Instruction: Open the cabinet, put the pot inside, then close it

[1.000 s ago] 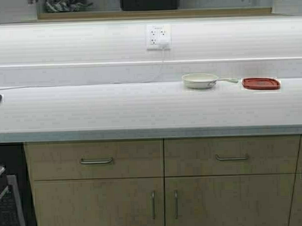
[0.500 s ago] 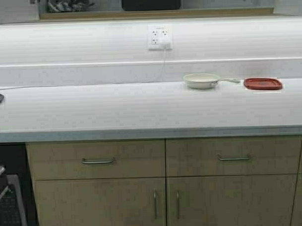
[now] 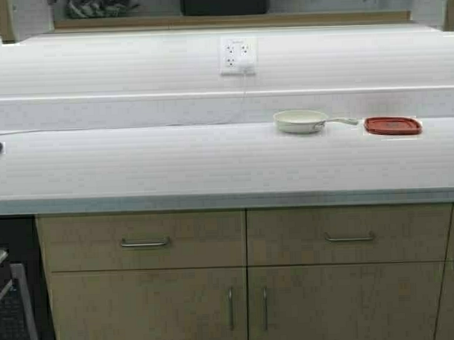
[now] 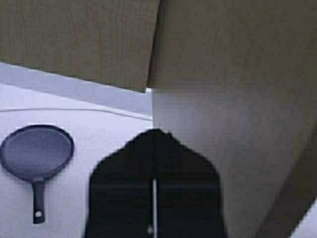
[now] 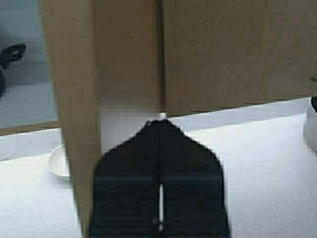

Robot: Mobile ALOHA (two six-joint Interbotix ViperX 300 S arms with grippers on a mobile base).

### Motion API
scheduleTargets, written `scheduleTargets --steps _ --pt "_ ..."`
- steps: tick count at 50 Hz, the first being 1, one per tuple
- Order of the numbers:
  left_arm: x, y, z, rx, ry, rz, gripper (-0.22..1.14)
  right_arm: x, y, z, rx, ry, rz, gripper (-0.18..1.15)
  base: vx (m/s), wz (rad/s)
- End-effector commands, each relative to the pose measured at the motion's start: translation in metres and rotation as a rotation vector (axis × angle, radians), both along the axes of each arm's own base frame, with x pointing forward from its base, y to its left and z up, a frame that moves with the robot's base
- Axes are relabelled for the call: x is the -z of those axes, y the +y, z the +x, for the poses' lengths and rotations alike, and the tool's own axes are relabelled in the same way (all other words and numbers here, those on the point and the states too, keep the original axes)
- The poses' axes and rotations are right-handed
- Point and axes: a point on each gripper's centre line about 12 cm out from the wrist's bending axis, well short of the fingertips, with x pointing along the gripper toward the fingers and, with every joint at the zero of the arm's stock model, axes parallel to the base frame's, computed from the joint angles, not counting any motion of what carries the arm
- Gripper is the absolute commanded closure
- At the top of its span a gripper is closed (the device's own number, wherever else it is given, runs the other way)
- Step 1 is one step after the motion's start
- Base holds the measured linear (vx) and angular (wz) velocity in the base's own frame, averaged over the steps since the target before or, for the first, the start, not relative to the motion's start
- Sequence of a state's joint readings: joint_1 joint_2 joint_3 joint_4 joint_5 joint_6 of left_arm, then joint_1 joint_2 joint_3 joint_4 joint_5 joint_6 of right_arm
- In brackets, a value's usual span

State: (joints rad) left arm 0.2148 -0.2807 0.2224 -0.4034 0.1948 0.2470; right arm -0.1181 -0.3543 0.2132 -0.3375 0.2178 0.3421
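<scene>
The cabinet (image 3: 229, 21) hangs above the counter with both doors swung out; their tan edges show at the top corners, the left door (image 3: 5, 19) and the right door (image 3: 452, 5). The black pot (image 3: 225, 1) stands on the cabinet's shelf, cut off by the frame; its loop handle (image 5: 12, 52) shows in the right wrist view. My left gripper (image 4: 155, 131) is shut, its tip at the outer face of the left door (image 4: 213, 148). My right gripper (image 5: 159, 121) is shut too, at the outer face of the right door (image 5: 124, 124). Neither gripper shows in the high view.
A small white frying pan (image 3: 301, 121) and a red lid (image 3: 392, 125) lie on the white counter (image 3: 174, 164). A dark flat pan (image 4: 37, 151) lies at the counter's left end. A printed packet (image 3: 98, 6) sits on the shelf. Base cabinets (image 3: 246, 281) stand below.
The robot shifted slightly sideways and back. The tan edges of both cabinet doors have come into the top corners of the high view.
</scene>
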Motion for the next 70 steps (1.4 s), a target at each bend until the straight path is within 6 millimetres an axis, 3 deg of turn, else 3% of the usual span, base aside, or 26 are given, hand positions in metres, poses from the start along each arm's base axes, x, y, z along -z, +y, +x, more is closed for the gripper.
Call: scheduleTargets --steps 1,6,10,17,23,34,51,58,63,70 --pt "-0.013 -0.013 -0.038 0.011 -0.045 0.019 0.87 -0.002 0.031 -0.031 -0.083 -0.024 -0.025 0.90 0.02 0.02" --pt "-0.009 -0.028 -0.059 0.046 -0.046 0.043 0.88 0.015 0.059 -0.048 -0.170 0.013 -0.028 0.90 0.02 -0.01" --pt "-0.007 -0.038 -0.070 0.074 -0.044 0.073 0.88 0.030 0.071 -0.063 -0.210 0.044 -0.023 0.90 0.04 0.01" --pt "-0.003 -0.051 -0.079 0.122 -0.023 0.116 0.88 0.044 0.072 -0.089 -0.219 0.066 -0.002 0.90 0.06 0.01" --pt "-0.004 -0.058 -0.080 0.148 -0.027 0.119 0.88 0.037 0.070 -0.106 -0.219 0.029 -0.005 0.90 0.07 -0.01" --pt "-0.010 -0.088 -0.059 0.233 -0.055 0.107 0.88 0.025 0.078 -0.084 -0.240 0.028 0.005 0.90 0.07 -0.04" --pt "-0.003 -0.122 0.017 0.308 -0.031 0.094 0.88 0.043 0.101 -0.071 -0.313 0.078 0.017 0.90 0.07 -0.04" --pt "-0.001 -0.149 0.042 0.364 -0.032 0.097 0.88 0.048 0.105 -0.061 -0.320 0.094 0.009 0.90 0.06 -0.02" --pt "0.002 -0.151 0.044 0.367 -0.024 0.103 0.88 0.052 0.108 -0.056 -0.328 0.106 0.007 0.90 0.05 -0.02" --pt "0.009 -0.146 0.021 0.357 -0.023 0.104 0.88 0.055 0.127 -0.058 -0.388 0.123 -0.010 0.90 0.05 -0.06"
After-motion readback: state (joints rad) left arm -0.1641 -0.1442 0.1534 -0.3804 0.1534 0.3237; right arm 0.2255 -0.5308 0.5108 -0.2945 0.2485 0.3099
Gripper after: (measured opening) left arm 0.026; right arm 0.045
